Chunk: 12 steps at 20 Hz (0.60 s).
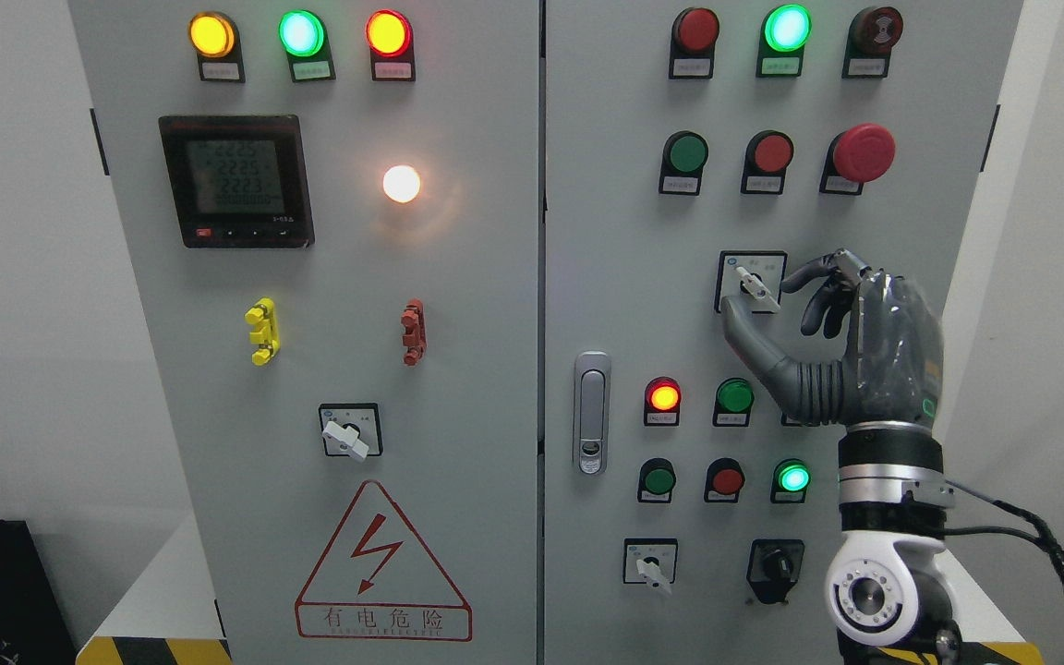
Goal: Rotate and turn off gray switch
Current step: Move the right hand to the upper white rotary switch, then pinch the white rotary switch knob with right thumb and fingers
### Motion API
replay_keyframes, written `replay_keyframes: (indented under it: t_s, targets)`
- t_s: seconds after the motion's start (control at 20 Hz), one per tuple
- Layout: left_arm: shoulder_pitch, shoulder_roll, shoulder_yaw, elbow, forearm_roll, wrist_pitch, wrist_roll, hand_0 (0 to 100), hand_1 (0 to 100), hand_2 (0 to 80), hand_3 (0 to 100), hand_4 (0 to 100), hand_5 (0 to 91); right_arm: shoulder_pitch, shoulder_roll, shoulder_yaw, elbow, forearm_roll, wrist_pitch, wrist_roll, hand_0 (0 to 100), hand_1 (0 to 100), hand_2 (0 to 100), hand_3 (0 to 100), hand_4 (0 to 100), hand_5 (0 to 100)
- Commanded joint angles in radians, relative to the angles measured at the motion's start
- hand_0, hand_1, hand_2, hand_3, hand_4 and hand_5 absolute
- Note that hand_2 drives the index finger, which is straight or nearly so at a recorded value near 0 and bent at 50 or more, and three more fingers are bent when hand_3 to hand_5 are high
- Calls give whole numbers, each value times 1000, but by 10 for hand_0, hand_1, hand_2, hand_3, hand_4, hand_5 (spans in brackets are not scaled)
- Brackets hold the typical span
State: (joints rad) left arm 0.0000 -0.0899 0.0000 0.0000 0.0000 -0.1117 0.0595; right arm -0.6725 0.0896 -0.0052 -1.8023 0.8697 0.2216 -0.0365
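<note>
The gray rotary switch [757, 288] sits on a black-framed square plate on the right cabinet door, right of centre. Its pale knob is tilted, running from upper left to lower right. My right hand [759, 297] comes up from the lower right and pinches the knob. The thumb [737, 321] presses at the knob's lower left and the index fingertip [792, 281] at its right. The other fingers are curled behind. My left hand is not in view.
The gray cabinet [458, 388] has two doors and a door handle [592, 413] at the seam. Lit lamps and push buttons surround the switch, with a red mushroom button [863, 152] above. More rotary switches show at the left [348, 431] and bottom [651, 564], beside a black knob [776, 565].
</note>
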Motion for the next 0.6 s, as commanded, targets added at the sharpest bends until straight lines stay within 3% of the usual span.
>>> replay_keyframes:
  t_s: [0.0, 0.55]
  targets:
    - [-9, 1, 8, -25, 20, 0, -1, 120, 389, 0, 0, 0, 0, -2, 1, -9, 12, 0, 4, 0, 75, 430, 566, 913, 963, 1000]
    - [-9, -1, 8, -25, 20, 0, -1, 120, 389, 0, 0, 0, 0, -7, -1, -9, 23, 5, 5, 0, 89, 422, 582, 927, 967, 1000]
